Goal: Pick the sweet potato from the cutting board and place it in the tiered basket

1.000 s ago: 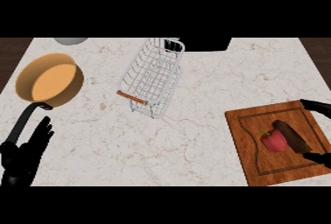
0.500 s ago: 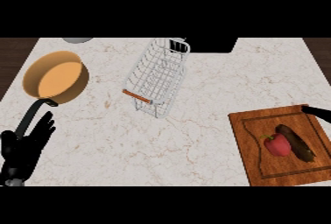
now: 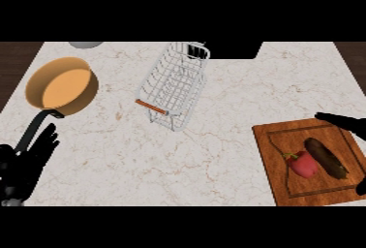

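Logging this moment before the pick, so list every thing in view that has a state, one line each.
Sweet potato: lying on the cutting board, not held.
Red pepper: lying on the board beside the sweet potato.
Cutting board: flat on the counter.
Wire basket: nothing in it.
Pan: upright, nothing in it.
Left hand: open, resting at lower left.
Right hand: fingers over the board's far edge, holding nothing.

Bright, even light; soft shadows, no glare.
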